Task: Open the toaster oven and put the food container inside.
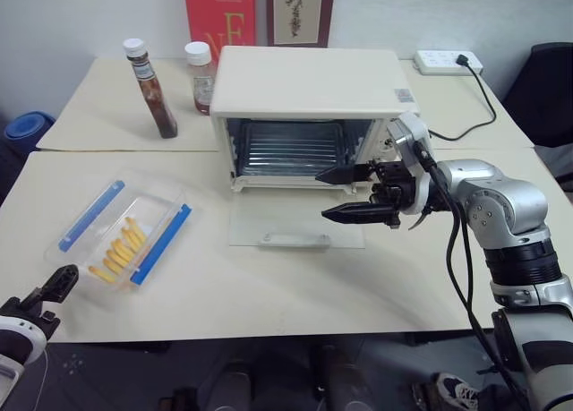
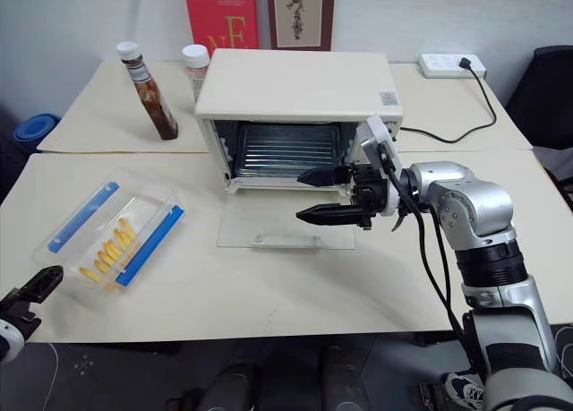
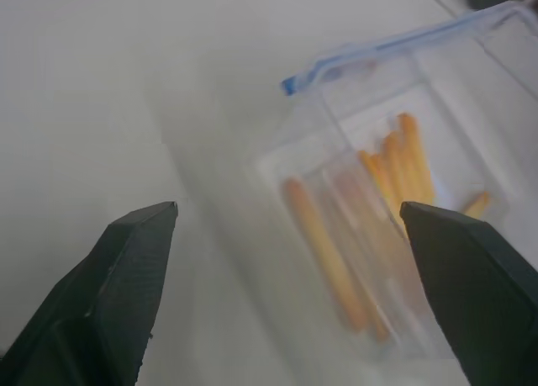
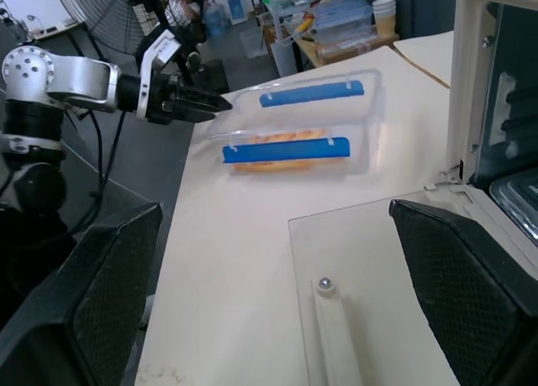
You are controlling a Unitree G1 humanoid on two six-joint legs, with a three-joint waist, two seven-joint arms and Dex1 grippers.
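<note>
Left eye view: toaster oven (image 1: 304, 84) open, both arms' fingers spread wide, food container (image 1: 121, 232) unheld.

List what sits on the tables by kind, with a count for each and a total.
Toaster oven: 1
Food container: 1
Sauce bottles: 2
Power strip: 1
Total: 5
</note>
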